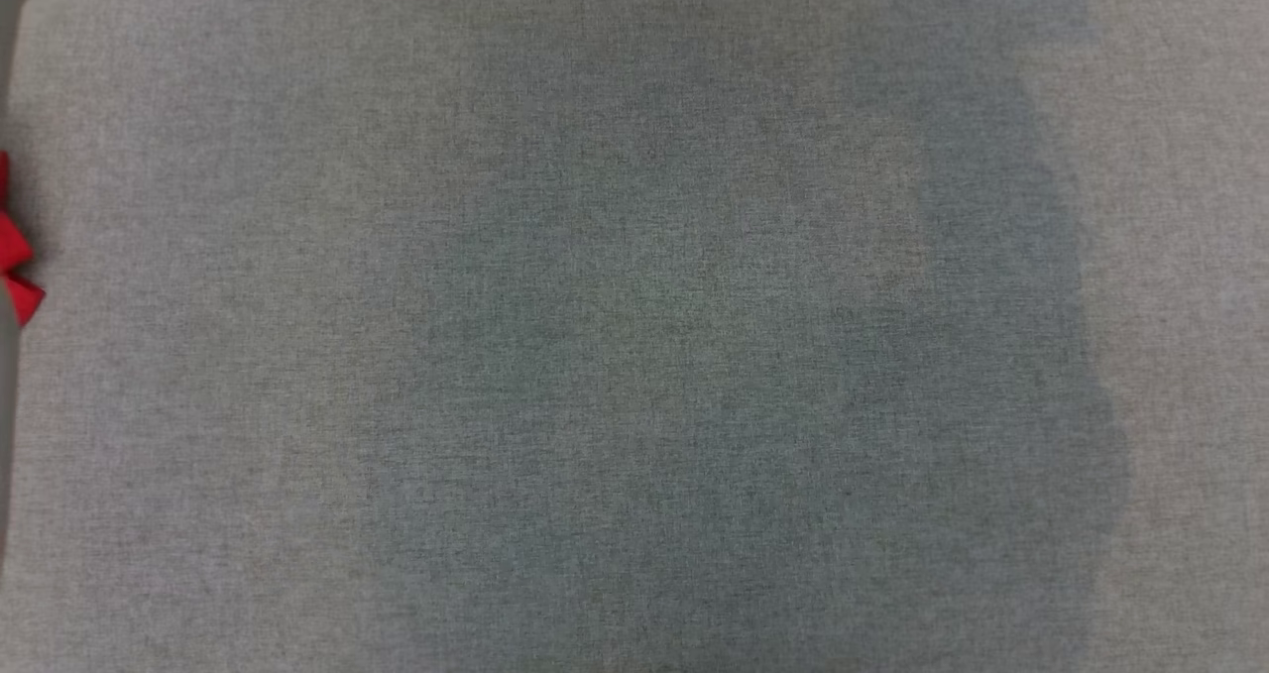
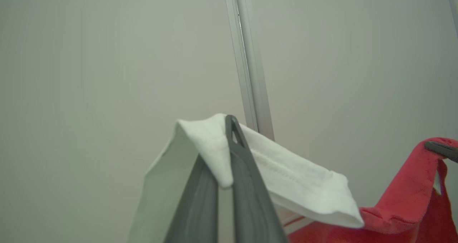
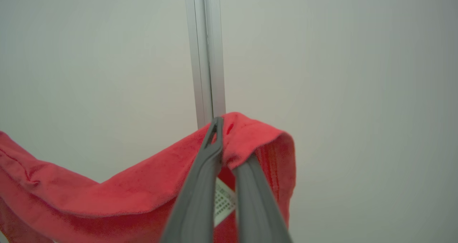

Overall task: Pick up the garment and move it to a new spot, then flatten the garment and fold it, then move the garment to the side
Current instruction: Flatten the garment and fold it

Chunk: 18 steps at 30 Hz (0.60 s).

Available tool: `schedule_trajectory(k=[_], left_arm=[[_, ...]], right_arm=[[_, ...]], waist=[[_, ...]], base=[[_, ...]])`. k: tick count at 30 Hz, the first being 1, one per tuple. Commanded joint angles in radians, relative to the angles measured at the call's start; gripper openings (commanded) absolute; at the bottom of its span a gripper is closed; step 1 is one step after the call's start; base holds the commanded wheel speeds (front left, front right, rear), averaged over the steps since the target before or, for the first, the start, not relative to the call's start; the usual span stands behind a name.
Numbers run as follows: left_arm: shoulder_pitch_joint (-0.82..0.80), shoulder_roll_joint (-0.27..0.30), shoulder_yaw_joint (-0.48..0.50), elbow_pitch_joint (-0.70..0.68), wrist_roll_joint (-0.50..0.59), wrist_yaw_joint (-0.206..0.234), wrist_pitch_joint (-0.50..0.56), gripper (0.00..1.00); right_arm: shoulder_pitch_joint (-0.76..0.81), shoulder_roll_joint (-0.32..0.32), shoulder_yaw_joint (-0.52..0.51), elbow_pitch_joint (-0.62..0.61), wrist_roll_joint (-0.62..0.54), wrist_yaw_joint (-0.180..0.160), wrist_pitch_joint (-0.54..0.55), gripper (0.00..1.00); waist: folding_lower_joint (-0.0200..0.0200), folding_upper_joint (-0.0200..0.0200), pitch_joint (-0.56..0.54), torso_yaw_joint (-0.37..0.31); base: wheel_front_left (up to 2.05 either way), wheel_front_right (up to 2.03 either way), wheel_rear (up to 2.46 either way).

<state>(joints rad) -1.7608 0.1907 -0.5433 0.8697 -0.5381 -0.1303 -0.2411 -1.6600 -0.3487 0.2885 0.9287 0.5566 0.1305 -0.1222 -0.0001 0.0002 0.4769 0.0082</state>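
Note:
The garment (image 3: pixel 107 189) is red cloth with a white part (image 2: pixel 304 185), and it hangs in the air between my two grippers. In the left wrist view my left gripper (image 2: pixel 229 135) is shut on the white part, which drapes over its fingertips. My right gripper (image 3: pixel 218 130) is shut on a red edge, and a small white label (image 3: pixel 223 202) shows between its fingers. That gripper's dark fingertip (image 2: pixel 442 150) also shows at the right of the left wrist view, pinching the red cloth (image 2: pixel 404 196). A red scrap of the garment (image 1: pixel 15 257) peeks in at the head view's left edge.
A grey cloth-covered table (image 1: pixel 634 356) spreads across the head view, with soft shadows on its middle and right. Behind the lifted garment stands a pale wall with an upright aluminium post (image 3: pixel 204 57), also seen as the post (image 2: pixel 250 74) in the left wrist view.

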Motion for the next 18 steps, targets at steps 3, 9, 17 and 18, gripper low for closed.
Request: schedule_trajectory(k=[3,9,17,18], left_arm=[[-0.026,0.014,-0.022,0.045,-0.031,0.0,-0.013,0.0],[0.047,0.022,-0.059,0.077,-0.085,0.0,-0.024,0.0],[0.266,0.056,-0.021,-0.035,-0.107,0.0,-0.025,0.0],[0.303,0.063,-0.006,-0.058,-0.102,0.0,-0.025,0.0]], right_arm=[[-0.036,-0.006,0.044,0.028,0.026,0.0,-0.016,0.0],[0.027,-0.011,0.109,0.072,0.093,0.0,-0.05,0.0],[0.209,0.004,0.191,0.055,0.202,0.0,-0.114,0.0],[0.239,0.007,0.204,0.042,0.211,0.0,-0.118,0.0]], waist=[[0.0001,-0.0002,0.008,-0.001],[0.0001,-0.0002,0.016,0.005],[0.0001,-0.0002,-0.013,0.0],[0.0001,-0.0002,-0.018,-0.002]], base=[[0.0,0.0,0.0],[0.0,0.0,0.0],[0.0,0.0,0.0],[0.0,0.0,0.0]])
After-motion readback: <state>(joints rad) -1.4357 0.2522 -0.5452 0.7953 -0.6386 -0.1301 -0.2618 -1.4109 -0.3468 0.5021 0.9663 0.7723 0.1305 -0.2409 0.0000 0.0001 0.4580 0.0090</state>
